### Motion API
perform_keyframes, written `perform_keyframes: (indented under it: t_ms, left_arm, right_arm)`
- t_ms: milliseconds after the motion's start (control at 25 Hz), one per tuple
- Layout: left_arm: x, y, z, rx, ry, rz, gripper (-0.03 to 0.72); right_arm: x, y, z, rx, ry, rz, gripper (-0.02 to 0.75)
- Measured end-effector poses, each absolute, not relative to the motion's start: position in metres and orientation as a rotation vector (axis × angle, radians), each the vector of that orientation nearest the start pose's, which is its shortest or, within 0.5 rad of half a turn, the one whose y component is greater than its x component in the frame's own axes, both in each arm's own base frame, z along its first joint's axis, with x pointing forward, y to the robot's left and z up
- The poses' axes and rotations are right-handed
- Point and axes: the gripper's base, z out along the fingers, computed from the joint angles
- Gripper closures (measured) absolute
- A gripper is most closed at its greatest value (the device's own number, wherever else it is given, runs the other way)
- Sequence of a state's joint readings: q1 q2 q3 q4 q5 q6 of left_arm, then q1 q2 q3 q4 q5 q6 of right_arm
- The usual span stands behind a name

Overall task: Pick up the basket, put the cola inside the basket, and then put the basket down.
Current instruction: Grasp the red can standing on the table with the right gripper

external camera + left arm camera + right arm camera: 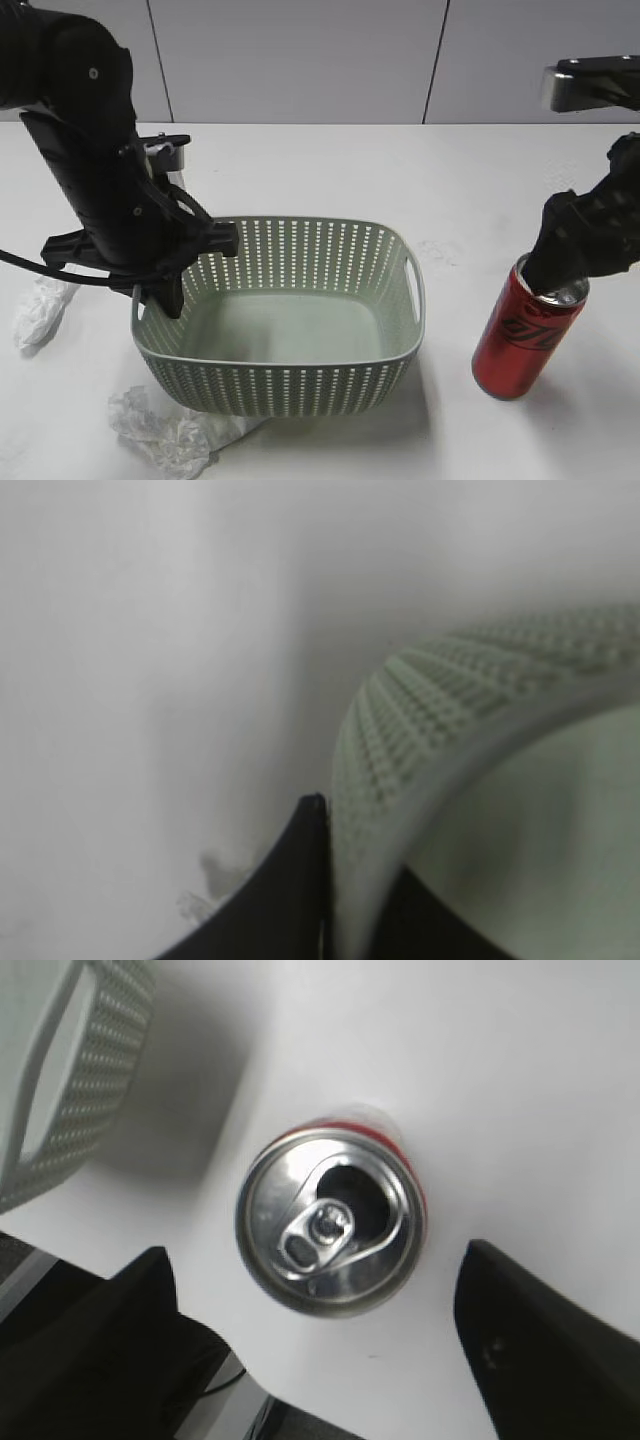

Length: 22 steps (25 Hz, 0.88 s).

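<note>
Left tool [325,880] pinching basket [290,385] rim, right tool [315,1330] spread (white table [480,200])

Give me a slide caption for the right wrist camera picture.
Open right pincer hovering over the opened cola can, basket at the upper left.

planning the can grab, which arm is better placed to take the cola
Right. The right gripper hangs open directly over the cola, one finger on either side. The left gripper is shut on the basket wall.
</note>
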State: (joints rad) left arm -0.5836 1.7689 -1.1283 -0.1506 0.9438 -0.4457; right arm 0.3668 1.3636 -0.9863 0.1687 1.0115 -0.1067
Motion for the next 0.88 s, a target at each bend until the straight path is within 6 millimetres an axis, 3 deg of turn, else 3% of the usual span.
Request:
perform_keyframes:
  t_ms: [240, 720, 880]
  left_arm:
    - [0.265, -0.189, 0.189, 0.084, 3.13, -0.228, 0.692]
    - [0.265, -0.189, 0.189, 0.084, 3.13, -0.228, 0.692]
    - [0.265, -0.189, 0.189, 0.085, 3.129, -0.228, 0.692]
  right_arm:
    - [0.239, 0.105, 0.264, -0.558, 2.804, 0.265, 0.078]
    - [0.257, 0.111, 0.224, -0.58, 2.939, 0.218, 0.081]
    - [0.258, 0.112, 0.221, -0.571, 2.946, 0.23, 0.134]
